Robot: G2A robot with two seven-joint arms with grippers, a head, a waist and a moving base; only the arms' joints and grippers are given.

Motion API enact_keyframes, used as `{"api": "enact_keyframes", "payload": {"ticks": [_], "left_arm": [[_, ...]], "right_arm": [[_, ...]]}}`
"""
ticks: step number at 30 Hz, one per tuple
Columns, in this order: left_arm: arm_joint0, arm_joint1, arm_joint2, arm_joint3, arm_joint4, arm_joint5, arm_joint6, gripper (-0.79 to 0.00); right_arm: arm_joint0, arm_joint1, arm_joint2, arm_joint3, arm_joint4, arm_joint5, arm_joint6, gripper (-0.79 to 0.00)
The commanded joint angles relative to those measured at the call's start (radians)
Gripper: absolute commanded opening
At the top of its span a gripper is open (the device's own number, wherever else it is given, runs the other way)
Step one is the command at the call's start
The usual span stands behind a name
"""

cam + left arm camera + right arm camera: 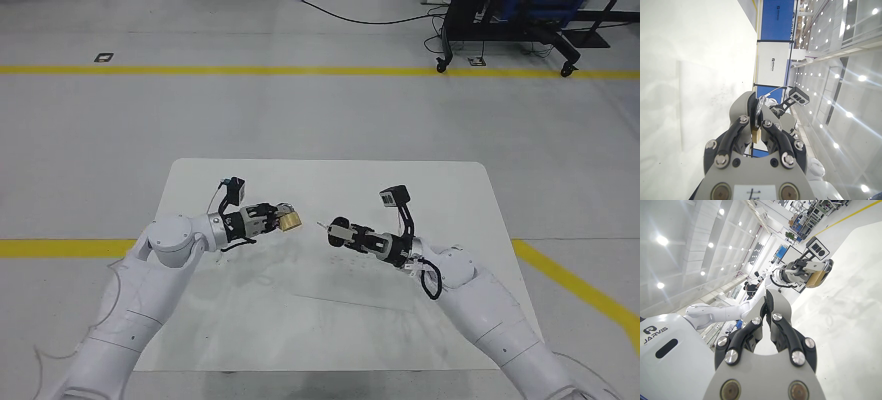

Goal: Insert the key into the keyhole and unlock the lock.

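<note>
A brass padlock point(290, 219) with a silver shackle hangs above the white table point(330, 330), left of its middle, with my left gripper point(277, 216) shut on it. In the left wrist view the shackle point(760, 105) is clamped between the fingers and the brass body point(756, 135) sits below it. My right gripper point(339, 232) is a short way to the right, shut on the key point(324, 228), whose thin silver tip points at the padlock across a small gap. In the right wrist view the pads point(769, 303) are pressed together and the padlock point(816, 278) faces them.
Both grippers are held above the table's middle. Yellow lines point(300, 70) cross the grey floor around it. A black wheeled cart point(510, 30) with cables stands far off at the back right.
</note>
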Motion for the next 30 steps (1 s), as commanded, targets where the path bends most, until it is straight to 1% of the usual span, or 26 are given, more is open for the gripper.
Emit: {"api": "enact_keyframes", "payload": {"ticks": [1, 2, 3, 4, 6, 7, 8, 11, 14, 18, 23, 30], "left_arm": [[0.004, 0.003, 0.014, -0.071, 0.158, 0.004, 0.086, -0.785], [0.019, 0.001, -0.005, -0.083, 0.085, 0.011, 0.092, -0.785], [0.023, 0.003, -0.017, -0.089, 0.084, 0.017, 0.105, -0.785], [0.028, 0.005, -0.024, -0.098, 0.103, 0.027, 0.12, -0.785], [0.045, 0.007, -0.04, -0.108, 0.072, 0.046, 0.129, -0.785], [0.052, 0.007, -0.047, -0.11, 0.06, 0.054, 0.131, -0.785], [0.055, 0.008, -0.05, -0.112, 0.061, 0.063, 0.136, -0.785], [0.06, 0.005, -0.049, -0.119, 0.049, 0.087, 0.143, -0.785], [0.059, 0.002, -0.043, -0.12, 0.045, 0.1, 0.154, -0.785], [0.057, 0.0, -0.041, -0.119, 0.042, 0.097, 0.15, -0.785], [0.058, 0.0, -0.047, -0.117, 0.041, 0.087, 0.143, -0.785], [0.061, -0.002, -0.046, -0.114, 0.045, 0.087, 0.139, -0.785]], "right_arm": [[-0.002, -0.001, 0.001, 0.005, -0.008, 0.022, -0.021, -0.785], [0.009, -0.002, -0.004, 0.006, -0.075, 0.086, -0.057, -0.785], [0.018, -0.005, -0.019, -0.013, -0.142, 0.15, -0.081, -0.785], [0.019, -0.008, -0.03, -0.037, -0.175, 0.207, -0.112, -0.785], [0.017, -0.012, -0.046, -0.074, -0.19, 0.328, -0.136, -0.785], [0.013, -0.013, -0.049, -0.094, -0.202, 0.373, -0.155, -0.785], [0.0, -0.015, -0.056, -0.11, -0.177, 0.437, -0.155, -0.785], [-0.029, -0.015, -0.054, -0.171, -0.178, 0.548, -0.211, -0.785], [-0.065, -0.017, -0.053, -0.224, -0.206, 0.603, -0.294, -0.785], [-0.087, -0.025, -0.075, -0.257, -0.206, 0.643, -0.335, -0.785], [-0.072, -0.039, -0.088, -0.232, -0.179, 0.637, -0.355, -0.785], [-0.058, -0.052, -0.096, -0.21, -0.194, 0.624, -0.38, -0.785]]}}
